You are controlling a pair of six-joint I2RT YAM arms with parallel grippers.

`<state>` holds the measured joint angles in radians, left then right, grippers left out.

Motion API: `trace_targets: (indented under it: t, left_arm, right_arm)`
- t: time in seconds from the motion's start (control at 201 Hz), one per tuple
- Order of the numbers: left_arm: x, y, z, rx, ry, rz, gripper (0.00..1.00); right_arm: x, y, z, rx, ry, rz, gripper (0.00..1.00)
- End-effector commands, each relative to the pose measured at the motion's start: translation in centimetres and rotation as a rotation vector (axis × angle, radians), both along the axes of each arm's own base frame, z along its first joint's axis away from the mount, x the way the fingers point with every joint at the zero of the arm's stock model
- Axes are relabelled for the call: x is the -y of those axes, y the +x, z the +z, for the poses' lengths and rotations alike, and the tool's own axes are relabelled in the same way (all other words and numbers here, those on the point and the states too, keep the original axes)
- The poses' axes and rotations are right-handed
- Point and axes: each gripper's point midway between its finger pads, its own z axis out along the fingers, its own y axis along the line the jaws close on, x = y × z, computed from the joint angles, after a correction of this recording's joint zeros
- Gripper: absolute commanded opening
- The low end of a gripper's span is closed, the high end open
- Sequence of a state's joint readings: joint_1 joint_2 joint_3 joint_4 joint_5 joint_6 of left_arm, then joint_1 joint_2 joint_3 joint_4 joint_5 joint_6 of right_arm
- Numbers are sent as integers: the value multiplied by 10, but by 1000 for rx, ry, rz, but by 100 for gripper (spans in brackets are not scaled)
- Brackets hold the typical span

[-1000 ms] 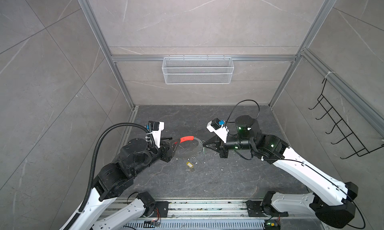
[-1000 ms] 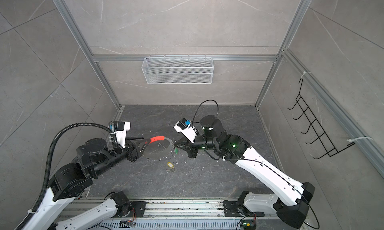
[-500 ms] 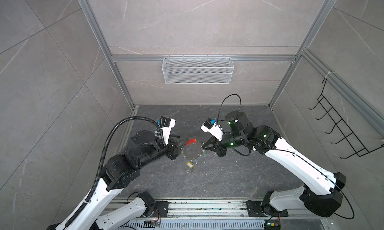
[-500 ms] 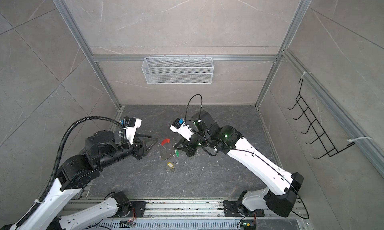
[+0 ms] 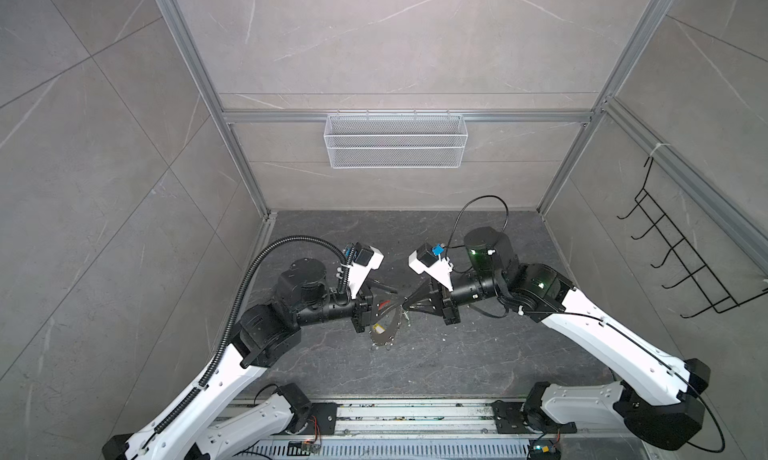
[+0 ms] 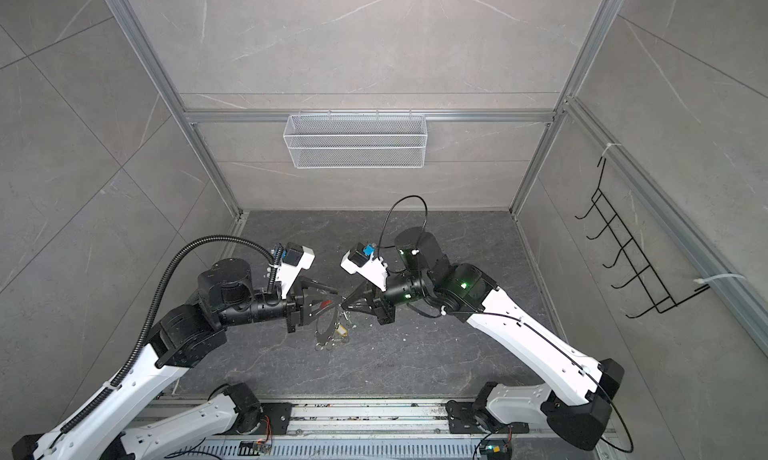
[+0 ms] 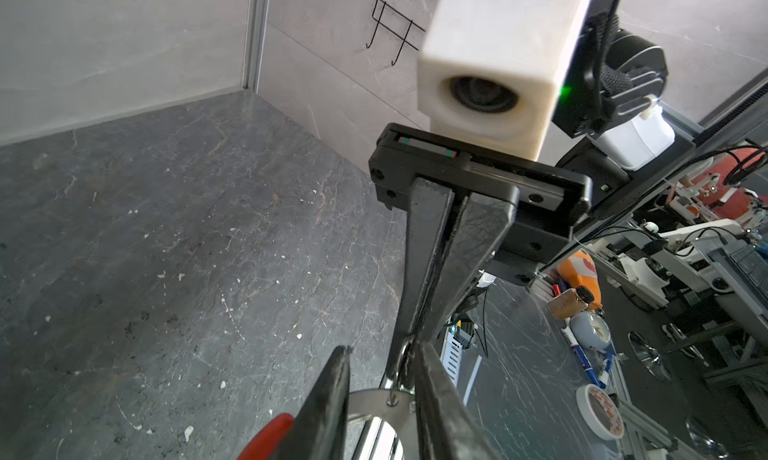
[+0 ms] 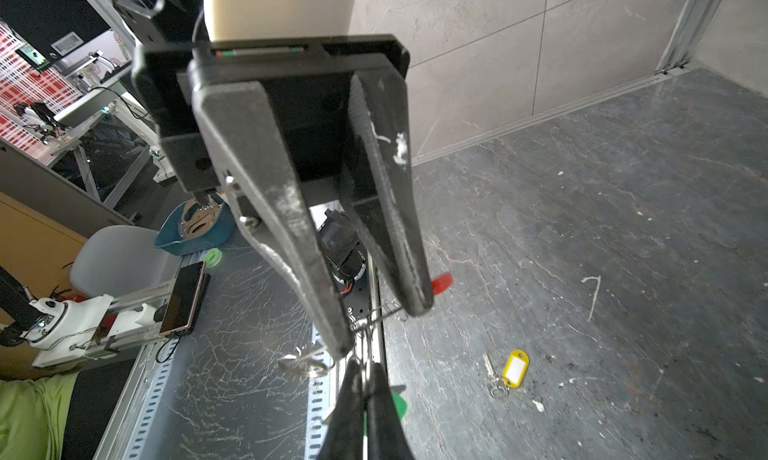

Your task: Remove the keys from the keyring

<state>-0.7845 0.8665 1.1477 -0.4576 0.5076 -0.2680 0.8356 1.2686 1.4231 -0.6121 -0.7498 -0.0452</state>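
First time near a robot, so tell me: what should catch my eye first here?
The left gripper and right gripper meet nearly tip to tip above the middle of the dark floor, a thin wire keyring between them. Nearby, a yellow-tagged key lies loose on the floor.

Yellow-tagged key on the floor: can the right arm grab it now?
Probably not yet. The yellow-tagged key lies in the open on bare floor, but the right tool is shut on the lifted keyring, so it would have to let go first.
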Motion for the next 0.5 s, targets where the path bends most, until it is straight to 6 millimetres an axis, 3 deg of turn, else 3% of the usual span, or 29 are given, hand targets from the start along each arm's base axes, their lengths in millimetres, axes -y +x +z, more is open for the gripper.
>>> trace_targets:
  t: [0.0,0.095,0.493]
  left_arm:
    - [2,-11,16,65,-52,-69,23]
    - [5,-11,13,47,-41,-86,17]
    - [8,-7,1,-7,18,-77,19]
  right_arm:
    - [-5,-1,14,26,64,27,0]
    - [-6,1,15,28,68,20,0]
    - [-2,8,19,62,73,-34,0]
